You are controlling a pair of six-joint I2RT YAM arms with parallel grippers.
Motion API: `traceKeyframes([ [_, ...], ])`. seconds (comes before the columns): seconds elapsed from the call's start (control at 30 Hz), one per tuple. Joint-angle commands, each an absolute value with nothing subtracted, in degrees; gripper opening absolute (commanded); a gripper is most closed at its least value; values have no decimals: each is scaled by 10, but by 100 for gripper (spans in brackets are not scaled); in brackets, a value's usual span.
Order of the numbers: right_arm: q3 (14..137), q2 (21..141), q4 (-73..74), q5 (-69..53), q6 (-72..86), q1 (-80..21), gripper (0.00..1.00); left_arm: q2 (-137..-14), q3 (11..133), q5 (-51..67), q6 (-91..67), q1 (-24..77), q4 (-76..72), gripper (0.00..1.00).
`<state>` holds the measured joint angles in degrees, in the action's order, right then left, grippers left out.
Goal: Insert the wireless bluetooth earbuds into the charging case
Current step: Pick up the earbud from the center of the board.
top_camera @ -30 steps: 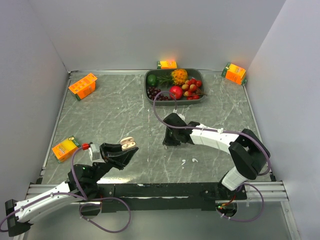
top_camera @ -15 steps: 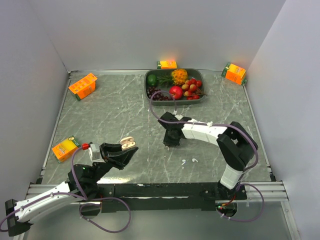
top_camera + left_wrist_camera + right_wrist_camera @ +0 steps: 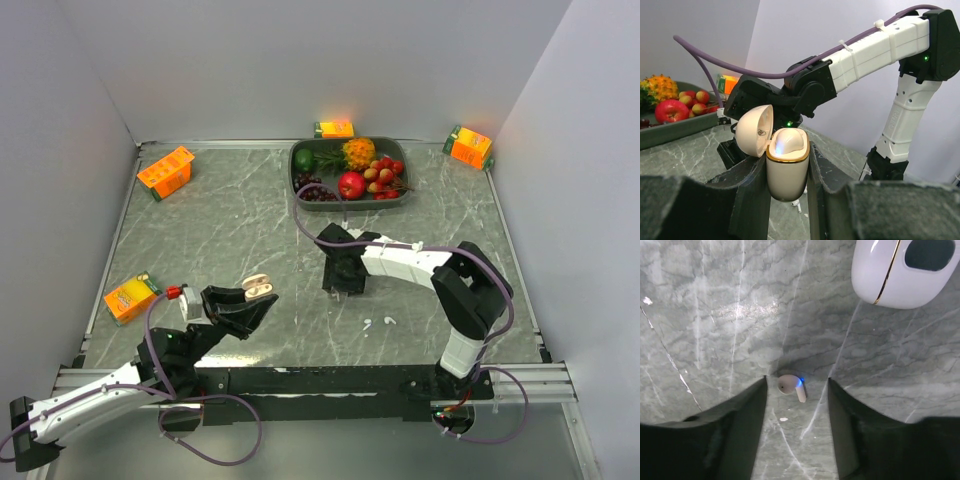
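Grips the case (image 3: pixel 787 175) by its lower half in the left claw (image 3: pixel 785 162), squeezed from both sides and held clear of the table (image 3: pixel 230 230) near the left front edge. Keeps it upright with the lid (image 3: pixel 755 131) swung back, likely to offer an open mouth at a steady height. Straddles one earbud (image 3: pixel 791 385) with the right claw (image 3: pixel 797 390), spread wide and touching it on neither side, the earbud lying on the stone toward mid-table with a blue light showing, well apart from the case. Looks centred for a pinch. Cannot tell whether the rounded, blue-lit lump in the case mouth is a seated earbud or only the insert. Shows two white bits (image 3: pixel 388 320) from above, on the table just in front of the right claw, too small to identify. Cuts off a glossy white shell (image 3: pixel 900 270) with a gold band at the upper corner of the right wrist view; it belongs to the case in the left claw.
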<state>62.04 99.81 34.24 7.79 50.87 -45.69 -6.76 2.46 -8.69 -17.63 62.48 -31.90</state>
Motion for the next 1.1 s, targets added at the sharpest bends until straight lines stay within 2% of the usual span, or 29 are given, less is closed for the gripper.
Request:
traceKeyframes([
  [0.0,642,954,333,98,432,-471,67,-69,4,-83,-168,629,-340,1],
  [0.17,648,949,300,77,270,-484,68,-64,3,-83,-169,629,-337,1],
  [0.27,645,961,305,76,216,-488,64,-62,3,-83,-169,629,-334,1],
  [0.6,618,983,293,84,199,-486,52,-65,3,-84,-169,632,-335,1],
  [1.07,629,1022,285,67,228,-490,50,-61,1,-87,-171,632,-330,1],
])
